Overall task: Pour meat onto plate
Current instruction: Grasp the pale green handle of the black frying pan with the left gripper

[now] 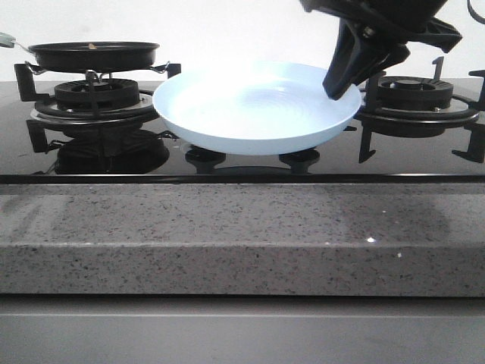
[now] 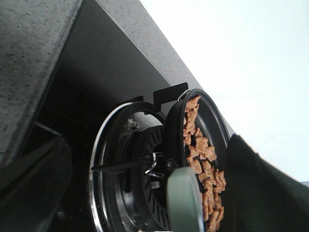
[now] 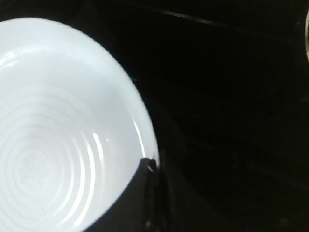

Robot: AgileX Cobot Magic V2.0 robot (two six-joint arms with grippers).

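The meat point(image 2: 200, 162) lies in the pan point(image 1: 94, 54), which sits on the left burner point(image 1: 95, 95); the plate point(image 1: 256, 106) is held empty and tilted between the burners, above the hob point(image 1: 227, 163), well apart from the pan. The right gripper point(image 1: 342, 85) pinches the plate's right rim, one finger over the lip (the wrist view shows a fingertip point(image 3: 149, 164) on the edge), so it reads as closed on the plate. The left gripper point(image 2: 159, 203) sits low at the pan's pale green handle point(image 2: 186, 200); the handle lies between the dark fingers, but they have not closed on it.

The step in hand looks like taking the pan; get a firm hold on the handle before lifting, since the load sits far from the grip and will want to twist. Carry the pan level over the plate's middle, then tip slowly, lip low over the plate, so the thin pieces slide rather than scatter; the right arm should hold the plate steady throughout.
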